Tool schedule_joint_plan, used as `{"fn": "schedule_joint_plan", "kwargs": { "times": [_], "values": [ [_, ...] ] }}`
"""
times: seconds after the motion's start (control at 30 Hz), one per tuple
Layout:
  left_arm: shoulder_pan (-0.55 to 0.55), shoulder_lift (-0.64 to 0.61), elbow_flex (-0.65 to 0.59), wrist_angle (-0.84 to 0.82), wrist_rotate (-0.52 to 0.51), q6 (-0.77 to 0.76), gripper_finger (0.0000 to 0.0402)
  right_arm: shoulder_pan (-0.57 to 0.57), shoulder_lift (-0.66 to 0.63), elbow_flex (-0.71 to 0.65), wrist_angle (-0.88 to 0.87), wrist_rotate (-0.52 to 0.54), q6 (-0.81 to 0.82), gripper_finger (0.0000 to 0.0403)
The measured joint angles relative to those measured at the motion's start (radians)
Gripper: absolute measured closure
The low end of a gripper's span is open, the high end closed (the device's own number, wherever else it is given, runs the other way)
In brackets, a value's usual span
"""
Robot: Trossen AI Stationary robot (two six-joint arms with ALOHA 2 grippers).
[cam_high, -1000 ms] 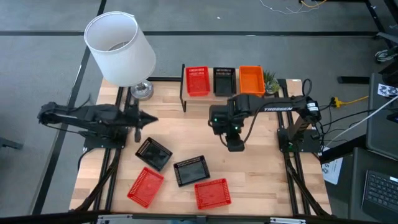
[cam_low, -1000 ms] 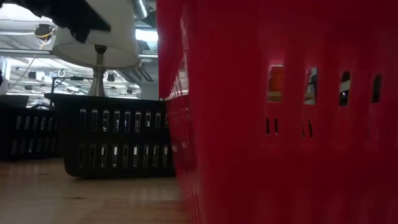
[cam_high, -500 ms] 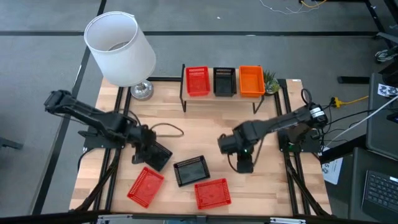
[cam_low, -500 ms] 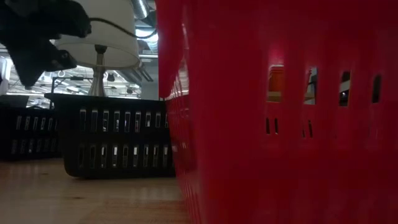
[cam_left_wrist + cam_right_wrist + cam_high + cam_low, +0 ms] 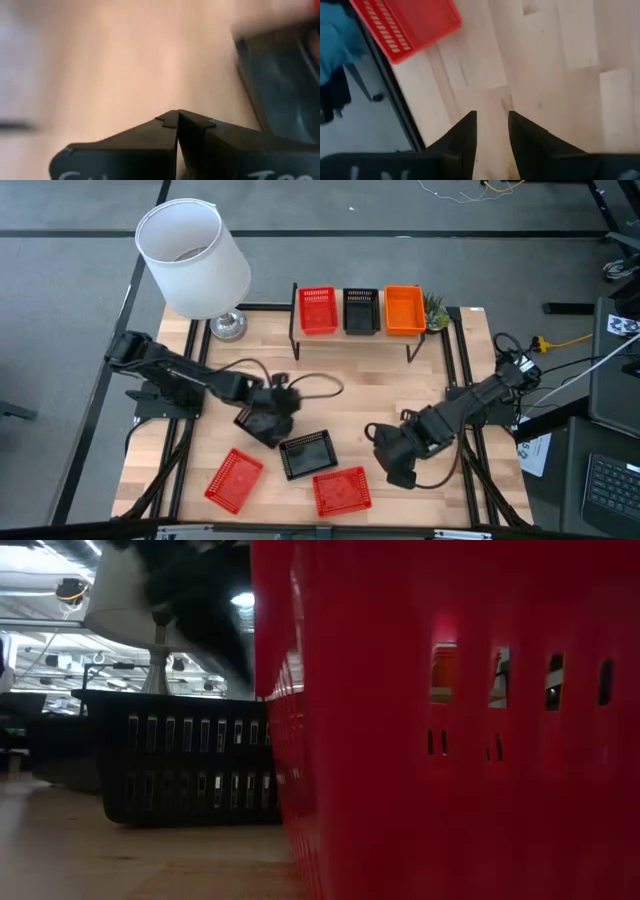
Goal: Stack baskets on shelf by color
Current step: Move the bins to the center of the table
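- High view, taking the shelf (image 5: 352, 338) at the back of the table (image 5: 330, 380) as landmark: farthest from it, along the near edge, lie two red baskets. One red basket (image 5: 342, 491) has its long axis running roughly along the shelf's length; the other red basket (image 5: 234, 479), off to the left, is turned on a diagonal.
- One step nearer the shelf, a black basket (image 5: 308, 454) sits just beside the first red one, its long axis also roughly along the shelf, slightly skewed.
- The right gripper (image 5: 401, 470) is low over bare wood, level with that black basket and opposite the shelf's right half. In the right wrist view its fingers (image 5: 465, 134) stand slightly apart with nothing between them, wood below and a red basket's corner beyond.
- Nearer the shelf again, a second black basket (image 5: 262, 426) lies diagonally; the left gripper (image 5: 283, 398) is over its shelf-side edge. The left wrist view shows that gripper's jaws pressed together, empty.
- On the shelf, three baskets sit side by side, each with its long axis pointing across the shelf, front to back: the red shelf basket (image 5: 317, 310) at the left, the black shelf basket (image 5: 360, 311) in the middle, the orange shelf basket (image 5: 404, 309) at the right.
- A white-shaded lamp (image 5: 193, 258) stands past the shelf's left end; a small plant (image 5: 435, 310) sits at its right end.
- Low view: a red basket wall (image 5: 450, 720) fills the right part of the frame, with a black basket's side (image 5: 185, 770) behind it.
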Motion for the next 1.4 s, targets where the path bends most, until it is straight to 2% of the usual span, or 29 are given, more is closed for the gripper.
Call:
{"fn": "schedule_joint_plan", "kwargs": {
  "times": [0.07,0.13,0.27,0.33,0.47,0.6,0.7,0.83,0.9,1.03,1.1,1.17,1.2,1.27,1.4],
  "values": [
    [0.01,0.019,0.09,0.008,-0.05,0.04,0.0401,0.027,0.0,0.0,0.018,0.023,0.024,0.0292],
    [0.004,0.023,0.179,-0.044,-0.041,0.052,0.0401,0.053,0.0,0.0,0.033,0.044,0.057,0.0292],
    [-0.033,0.017,0.325,-0.425,0.085,-0.079,0.0401,0.106,0.0,0.0,0.059,0.093,0.117,0.0292],
    [-0.065,0.013,0.369,-0.619,0.101,-0.184,0.0401,0.133,0.0,0.0,0.07,0.117,0.135,0.0292],
    [-0.152,0.013,0.377,-0.933,0.174,-0.41,0.0401,0.182,0.0,0.0,0.091,0.186,0.146,0.0292],
    [-0.249,0.013,0.287,-1.044,0.201,-0.586,0.0401,0.217,0.0,0.0,0.108,0.254,0.149,0.0292],
    [-0.304,0.014,0.171,-1.023,0.268,-0.684,0.0401,0.232,0.0,0.0,0.128,0.281,0.143,0.0292],
    [-0.348,0.015,0.015,-0.926,0.263,-0.769,0.0401,0.237,0.0,0.0,0.147,0.283,0.142,0.0292],
    [-0.329,0.015,-0.034,-0.828,0.206,-0.776,0.0401,0.237,0.0,0.001,0.153,0.283,0.141,0.0292],
    [-0.258,0.015,-0.056,-0.567,-0.027,-0.698,0.0402,0.237,0.0,0.001,0.156,0.299,0.142,0.0292],
    [-0.211,0.018,-0.048,-0.375,-0.132,-0.59,0.0402,0.237,0.0,0.001,0.165,0.32,0.141,0.0292],
    [-0.177,0.021,-0.033,-0.147,-0.17,-0.441,0.0402,0.237,0.0,0.001,0.179,0.325,0.139,0.0292],
    [-0.167,0.02,-0.02,-0.072,-0.164,-0.377,0.0402,0.237,0.0,0.001,0.182,0.325,0.139,0.0292],
    [-0.156,0.019,0.026,-0.069,-0.09,-0.311,0.0402,0.237,0.0,0.001,0.183,0.323,0.142,0.0292],
    [-0.18,-0.022,0.157,-0.371,0.108,-0.396,0.0402,0.238,0.0,0.001,0.183,0.316,0.168,0.0292]
  ]
}}
